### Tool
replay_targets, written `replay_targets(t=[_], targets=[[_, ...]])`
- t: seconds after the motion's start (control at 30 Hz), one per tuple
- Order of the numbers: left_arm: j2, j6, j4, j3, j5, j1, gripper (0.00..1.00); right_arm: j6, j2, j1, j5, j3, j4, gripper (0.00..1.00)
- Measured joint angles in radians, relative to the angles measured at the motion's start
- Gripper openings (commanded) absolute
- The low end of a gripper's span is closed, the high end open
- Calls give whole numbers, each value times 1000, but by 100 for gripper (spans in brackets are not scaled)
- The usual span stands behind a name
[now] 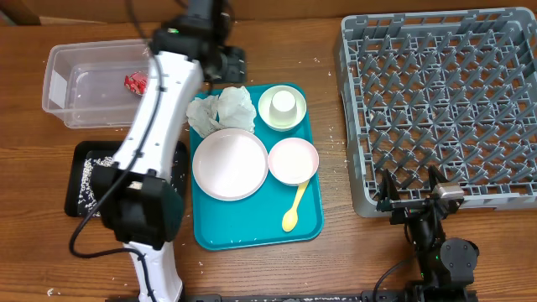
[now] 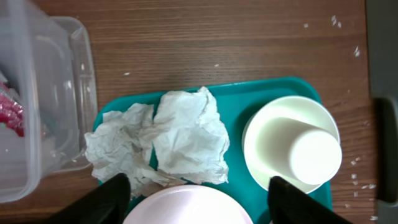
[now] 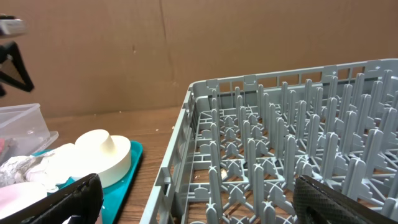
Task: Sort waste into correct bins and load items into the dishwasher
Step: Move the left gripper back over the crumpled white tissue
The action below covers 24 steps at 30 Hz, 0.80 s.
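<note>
the left gripper (image 2: 198,198) hangs over the far left corner of the teal tray (image 1: 252,231), its two dark fingers (image 2: 111,200) spread wide with nothing between them. just beyond the fingers, the crumpled white paper napkin (image 2: 168,140) lies loose on that corner of the tray, its left part hanging over the tray's edge and its near side touching the rim of the large pale pink-white plate (image 1: 229,164). right of the napkin a whitish bowl (image 1: 268,113) holds the small white cup (image 1: 285,102), which looks bottom-up in the left wrist view. a second whitish bowl (image 1: 293,160) sits just beside the plate on its right, and the pale yellow spoon (image 1: 294,210) lies nearer the front edge of the tray. the clear plastic tub (image 1: 63,92) stands left of the tray with the small red snack wrapper (image 1: 134,81) inside it. the black tray (image 1: 77,201) in front of the tub holds white rice-like crumbs (image 1: 85,172) and is partly covered by the left arm. the grey dish rack (image 1: 445,101) stands well to the right. the right gripper (image 1: 411,195) rests at the rack's near edge with its fingers fully apart, gripping nothing.
</note>
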Motion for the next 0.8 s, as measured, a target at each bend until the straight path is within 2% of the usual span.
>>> replay_targets(t=[0.07, 0.3, 0.53, 0.8], targets=[[23, 18, 9, 0, -48, -25, 61, 0, 0, 0, 0, 0, 0, 100], [175, 64, 24, 0, -135, 6, 61, 0, 0, 0, 0, 0, 0, 100], [262, 144, 74, 0, -144, 25, 62, 0, 0, 0, 0, 0, 0, 100], [275, 232, 160, 0, -119, 21, 63, 0, 0, 0, 0, 0, 0, 100]])
